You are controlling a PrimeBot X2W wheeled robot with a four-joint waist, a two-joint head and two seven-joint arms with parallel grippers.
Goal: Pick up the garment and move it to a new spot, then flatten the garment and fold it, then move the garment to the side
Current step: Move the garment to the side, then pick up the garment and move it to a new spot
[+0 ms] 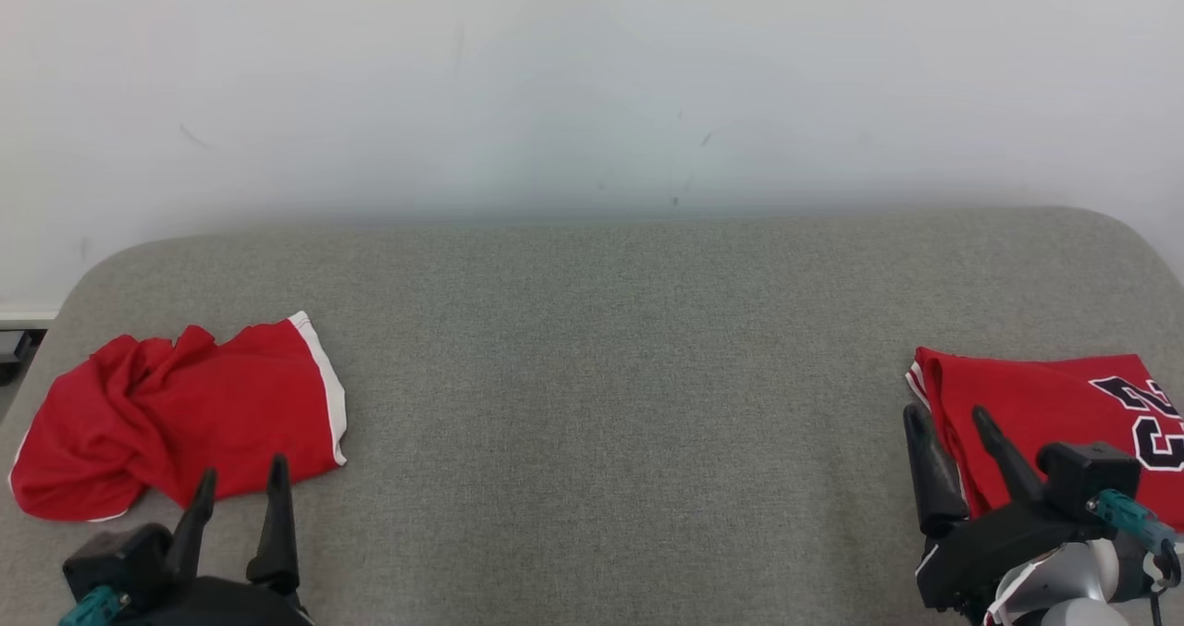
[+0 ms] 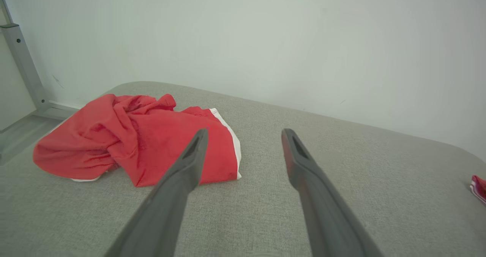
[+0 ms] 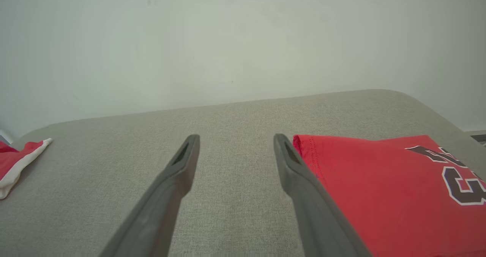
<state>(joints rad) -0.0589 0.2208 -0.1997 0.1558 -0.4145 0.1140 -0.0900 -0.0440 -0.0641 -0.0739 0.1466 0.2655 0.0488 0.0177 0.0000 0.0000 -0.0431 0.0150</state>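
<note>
A crumpled red garment point(image 1: 176, 409) with a white-trimmed edge lies at the left of the grey padded table point(image 1: 610, 376); the left wrist view has it point(image 2: 133, 141) just beyond and left of the fingers. My left gripper point(image 1: 239, 483) stands open at the garment's near edge, holding nothing. A second red garment point(image 1: 1045, 423), folded flat with black numerals, rests at the right; the right wrist view places it point(image 3: 383, 188) beside the right finger. My right gripper point(image 1: 945, 423) is open at that folded piece's left edge, gripping nothing.
A pale wall point(image 1: 592, 80) rises right behind the table's rounded far edge. A metal frame post point(image 2: 22, 59) stands off the table's left end. Bare grey padding spans the wide middle between the two garments.
</note>
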